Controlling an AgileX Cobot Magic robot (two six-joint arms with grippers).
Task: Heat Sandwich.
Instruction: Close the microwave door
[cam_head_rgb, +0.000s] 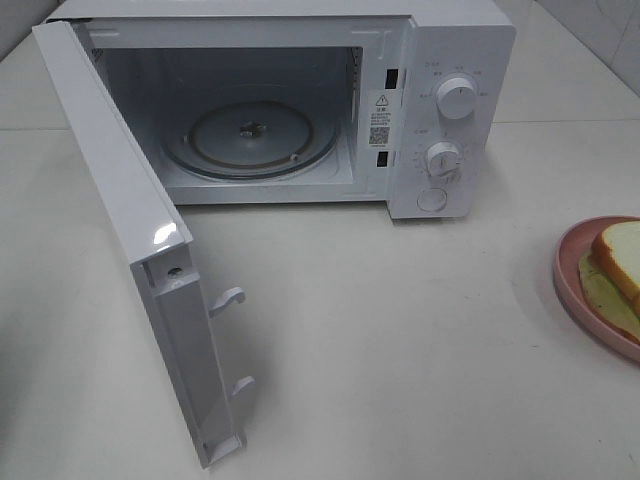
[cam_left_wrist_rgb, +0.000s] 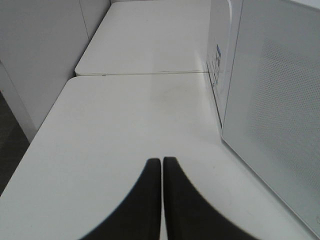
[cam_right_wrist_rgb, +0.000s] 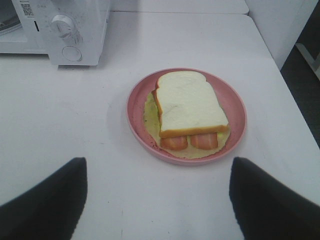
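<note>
A: What is sitting on the table (cam_head_rgb: 400, 340)?

B: A white microwave (cam_head_rgb: 450, 110) is sitting at the back. It is shaped like a box, and its skin is looking smooth and shiny. Its door (cam_head_rgb: 140, 250) is hanging wide open, swung out on the left side in the high view. Two little hooks are sticking out of the door's edge.

A: What is showing inside?

B: A round glass turntable (cam_head_rgb: 250, 140) is lying flat on the floor of the oven. It is looking clear and has rings in it. Two round white knobs (cam_head_rgb: 457, 97) and a round button are sitting on the front panel.

A: Where is the sandwich (cam_right_wrist_rgb: 190, 107)?

B: It is lying on a round pink plate (cam_right_wrist_rgb: 235, 107), on the table to the right of the microwave, well apart from it. The bread is looking soft and white, with a golden-brown crust. Pale green leaf and two orange-pink rounded pieces are peeking out under the top slice.

A: What is the right gripper (cam_right_wrist_rgb: 157, 200) doing?

B: Its two dark fingers are standing far apart. It is holding nothing, and it is hovering over the table near the plate.

A: And the left gripper (cam_left_wrist_rgb: 162, 200)?

B: Its two black curved fingers are pressing together with only a thin line between them. It is gripping nothing. It is hanging over the bare white table, beside the microwave's side wall.
</note>
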